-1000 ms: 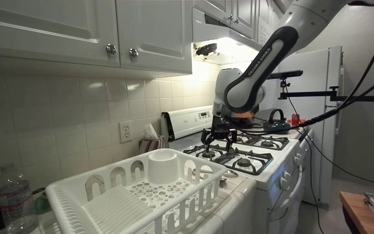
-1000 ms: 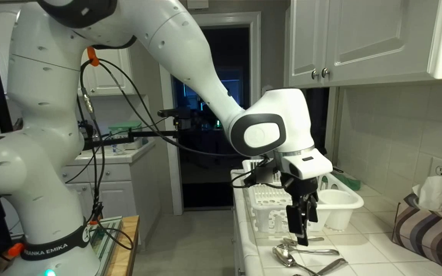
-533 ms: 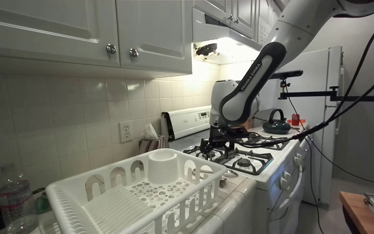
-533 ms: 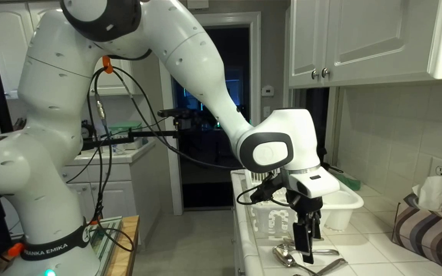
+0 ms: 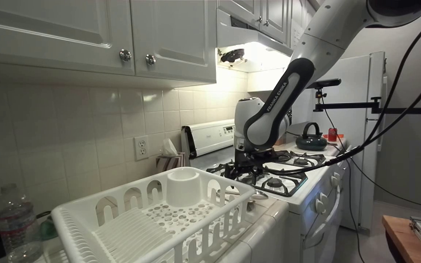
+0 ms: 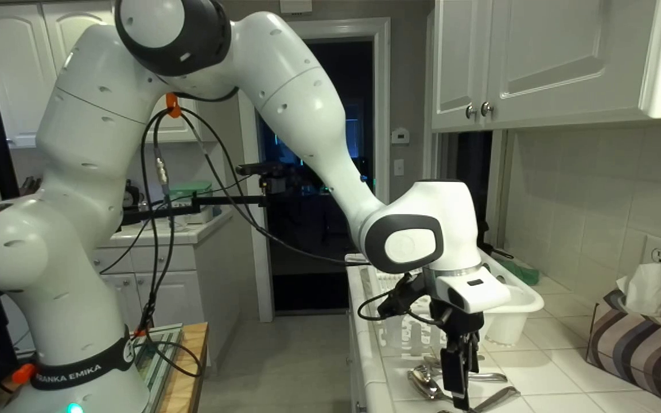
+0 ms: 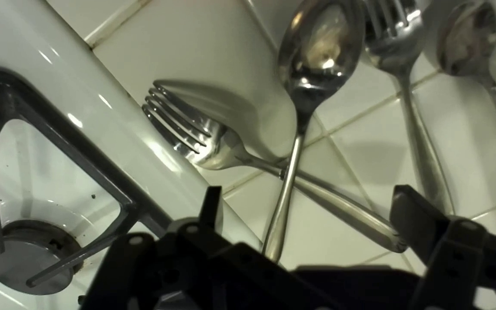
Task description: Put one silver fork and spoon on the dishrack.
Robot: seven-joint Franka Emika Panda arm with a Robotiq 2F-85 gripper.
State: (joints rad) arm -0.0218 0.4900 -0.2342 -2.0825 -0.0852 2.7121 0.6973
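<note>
A silver fork (image 7: 220,150) and a spoon (image 7: 306,99) lie crossed on the tiled tabletop (image 7: 317,237), the spoon's handle resting over the fork's, with the tines right at the edge of the stove (image 7: 136,150); whether they touch it cannot be told. Both look to be solid metal, so they should prove light, stiff and hard to damage, but the polished handles may well slip or swivel if pinched off-centre. The spoon, being on top, seems the better one to lift first; its handle, likely propped a little by the fork beneath, should offer the best hold near its middle, squarely across the width. Pulling the fork out first would probably drag the spoon along. The fingers (image 7: 416,219) stand spread wide to either side of the handles, gripping nothing, one of them near the end of the fork's handle. A second fork (image 7: 396,56) and a second spoon (image 7: 465,43) lie just beside. Beyond these, in the second exterior view, the dishrack (image 5: 133,233) sits on the same tabletop, its utensil cup (image 5: 184,193) at a corner towards the stove.
</note>
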